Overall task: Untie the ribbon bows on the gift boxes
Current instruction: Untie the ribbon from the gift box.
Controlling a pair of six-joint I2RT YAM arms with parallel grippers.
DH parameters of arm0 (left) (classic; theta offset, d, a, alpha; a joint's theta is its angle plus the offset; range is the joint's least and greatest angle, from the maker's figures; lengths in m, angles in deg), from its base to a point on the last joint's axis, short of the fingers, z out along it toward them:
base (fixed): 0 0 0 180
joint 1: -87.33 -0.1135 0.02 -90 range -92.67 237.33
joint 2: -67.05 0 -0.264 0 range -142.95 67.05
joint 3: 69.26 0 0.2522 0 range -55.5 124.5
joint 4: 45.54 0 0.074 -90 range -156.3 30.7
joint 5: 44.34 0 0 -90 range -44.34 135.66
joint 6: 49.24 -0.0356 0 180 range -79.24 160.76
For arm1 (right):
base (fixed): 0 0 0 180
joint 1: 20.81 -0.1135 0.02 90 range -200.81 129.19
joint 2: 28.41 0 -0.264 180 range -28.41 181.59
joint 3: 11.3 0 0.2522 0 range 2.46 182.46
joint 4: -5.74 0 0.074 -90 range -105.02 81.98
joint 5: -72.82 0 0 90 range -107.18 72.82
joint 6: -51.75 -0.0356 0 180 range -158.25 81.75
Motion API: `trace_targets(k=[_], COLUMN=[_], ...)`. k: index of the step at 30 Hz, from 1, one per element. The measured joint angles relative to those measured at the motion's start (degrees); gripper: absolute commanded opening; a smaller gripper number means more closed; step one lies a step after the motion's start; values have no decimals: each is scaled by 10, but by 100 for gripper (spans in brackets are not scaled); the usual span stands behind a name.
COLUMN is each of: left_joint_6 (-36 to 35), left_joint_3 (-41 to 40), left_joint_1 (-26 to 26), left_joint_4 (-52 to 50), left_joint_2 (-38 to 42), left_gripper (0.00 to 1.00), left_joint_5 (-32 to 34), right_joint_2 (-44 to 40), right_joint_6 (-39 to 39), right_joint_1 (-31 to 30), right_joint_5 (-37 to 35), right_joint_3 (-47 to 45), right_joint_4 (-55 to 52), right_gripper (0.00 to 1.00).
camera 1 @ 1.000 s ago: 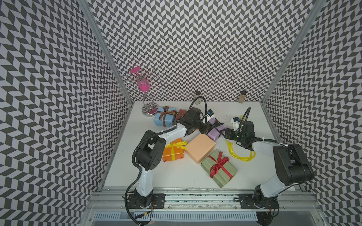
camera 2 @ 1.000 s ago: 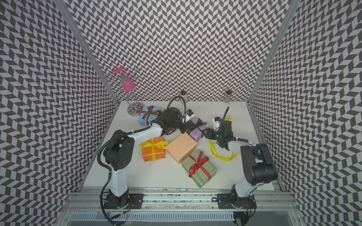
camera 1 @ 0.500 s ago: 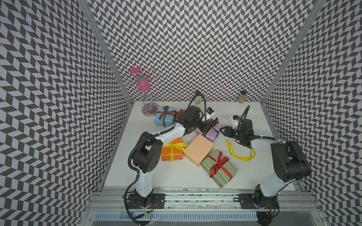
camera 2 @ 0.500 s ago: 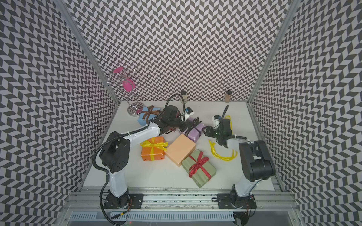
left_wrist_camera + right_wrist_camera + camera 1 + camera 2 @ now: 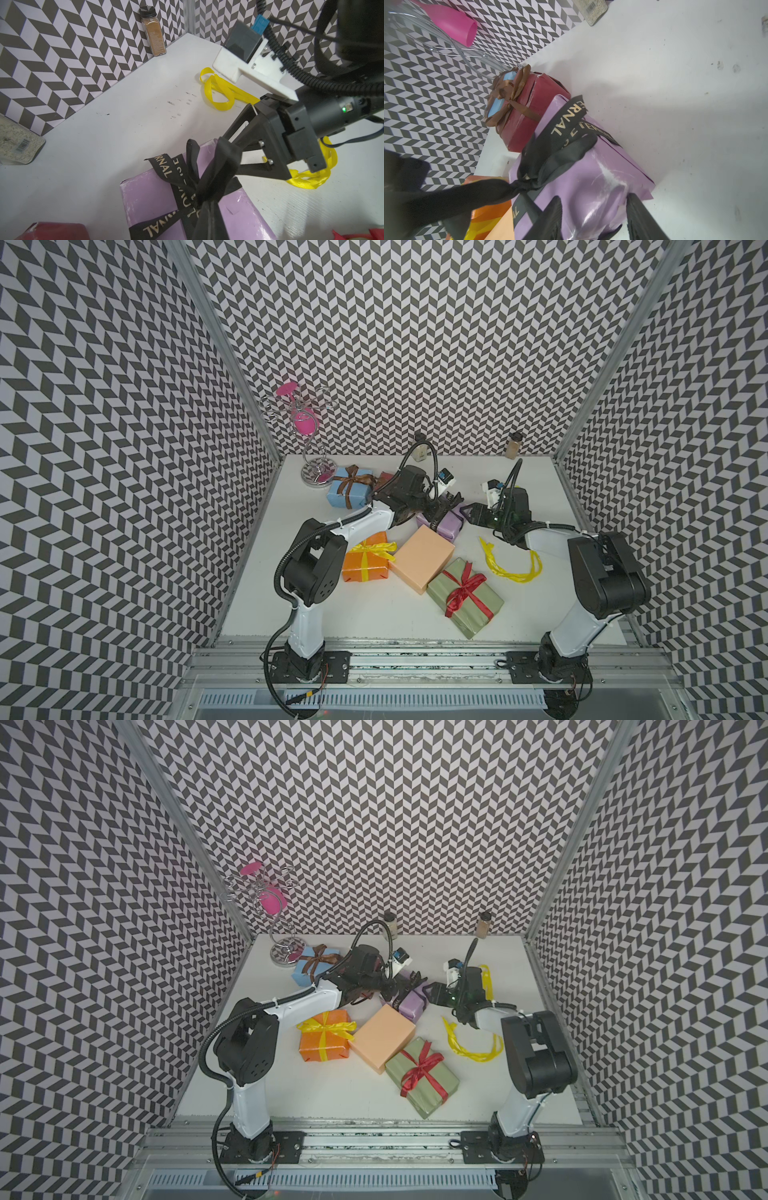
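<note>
The lilac box (image 5: 448, 526) (image 5: 412, 1006) lies mid-table, tied with a black lettered ribbon (image 5: 199, 182) (image 5: 556, 153). My left gripper (image 5: 434, 508) (image 5: 207, 234) is shut on one tail of that bow, and the tail runs taut from the knot. My right gripper (image 5: 467, 516) (image 5: 593, 220) is shut on the lilac box, one finger on each side of its near end. Bows stay tied on the light blue box (image 5: 349, 493), dark red box (image 5: 529, 108), orange box (image 5: 365, 564) and olive green box (image 5: 465, 597). The peach box (image 5: 422, 558) is bare.
A loose yellow ribbon (image 5: 511, 572) lies on the table by my right arm. A wire stand with a pink glass (image 5: 305, 427) is in the back left corner. Two spice jars (image 5: 419, 452) (image 5: 513, 445) stand against the back wall.
My right arm has shifted slightly to the left, and the lilac box has moved a little with it. Both grips are as before.
</note>
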Motion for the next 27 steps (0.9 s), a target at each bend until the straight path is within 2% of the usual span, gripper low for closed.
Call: trace_targets(k=[15, 27], left_joint_6=[37, 100], left_joint_3=[-2, -23], left_joint_1=[-14, -49], left_joint_4=[15, 38], left_joint_2=[4, 116], left_gripper=[0, 0], left_joint_5=[-1, -1], right_joint_2=[21, 26], right_joint_6=[13, 13], right_joint_1=[-7, -9], right_joint_5=[-49, -53], right_joint_3=[16, 16], right_joint_4=[3, 17], right_gripper=[48, 48])
